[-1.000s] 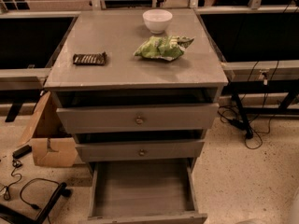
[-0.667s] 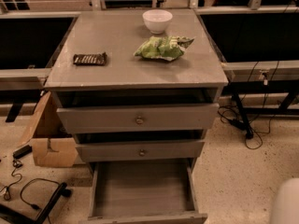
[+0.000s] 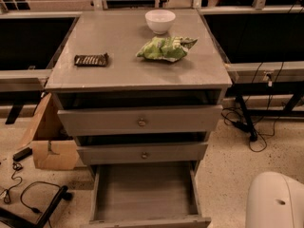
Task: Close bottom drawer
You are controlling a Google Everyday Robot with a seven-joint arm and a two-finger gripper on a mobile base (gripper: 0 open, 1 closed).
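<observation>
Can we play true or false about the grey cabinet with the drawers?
1. The bottom drawer is pulled out, and nothing lies in it. True.
2. The white bowl sits inside the bottom drawer. False: it stands on the cabinet top, near the back edge.
3. The green snack bag lies on the cabinet top, just in front of the bowl. True.
4. The cardboard box stands on the picture's right side. False: it is on the floor at the picture's left, beside the cabinet.
5. The gripper is holding the bottom drawer's knob. False: the gripper is not in view. Only a white rounded robot part shows at the lower right, apart from the drawer.
</observation>
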